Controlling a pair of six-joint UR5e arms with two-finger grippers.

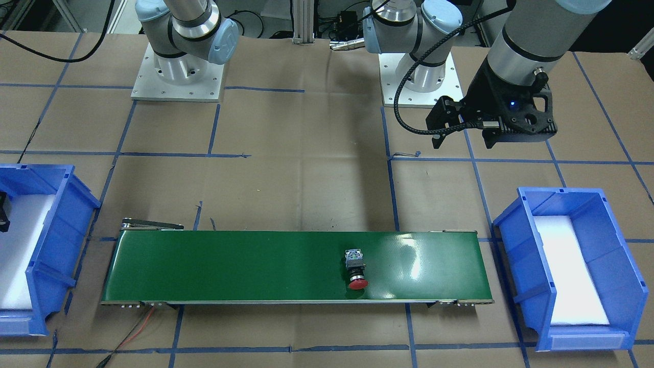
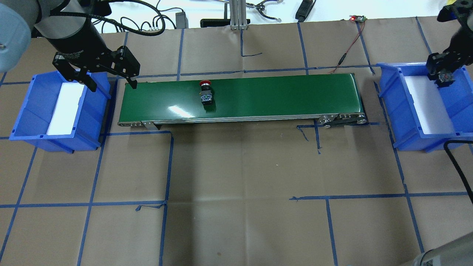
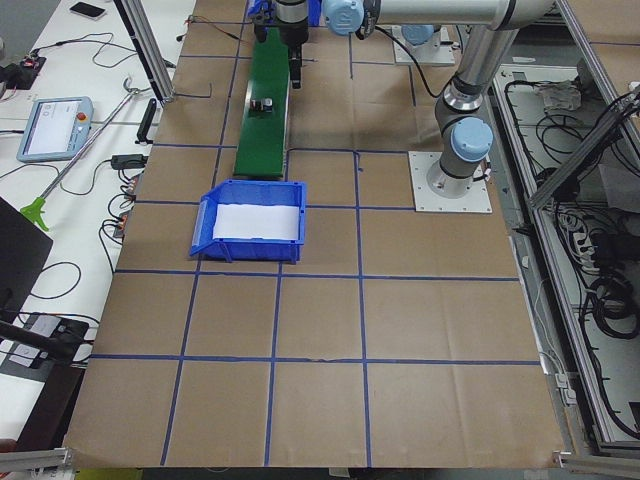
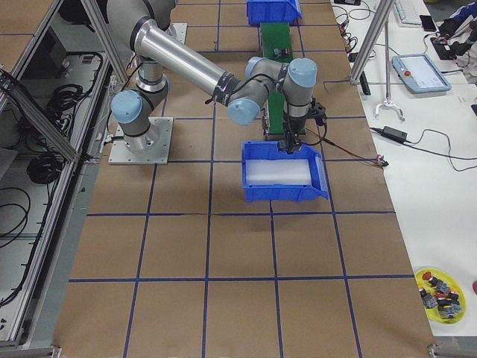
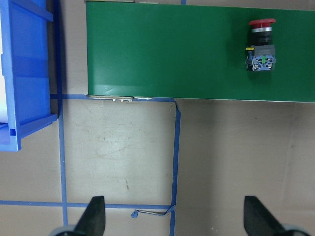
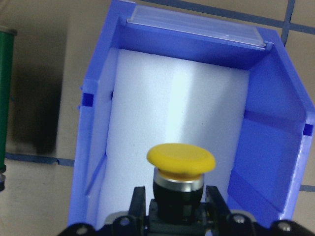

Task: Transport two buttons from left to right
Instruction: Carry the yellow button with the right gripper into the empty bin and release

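By my judgement the task is about half done. The right end effector is clamped on the black collar of the yellow button and holds it above the right bin, not yet released. The red button lies on its side on the belt, nearer to the left end and well apart from that bin. It has yet to travel along, be picked up and be dropped. The left end effector hangs with its fingers wide apart and holds nothing, between the left bin and the belt's end.

Each button has a smooth domed cap on a metal ring and a black collar. The red one also shows a blocky grey contact part. The belt is flat, glossy green, and it reflects the lamps. The bins are hard blue plastic, lined with white foam. Brown paper with blue tape lines covers the tabletop.
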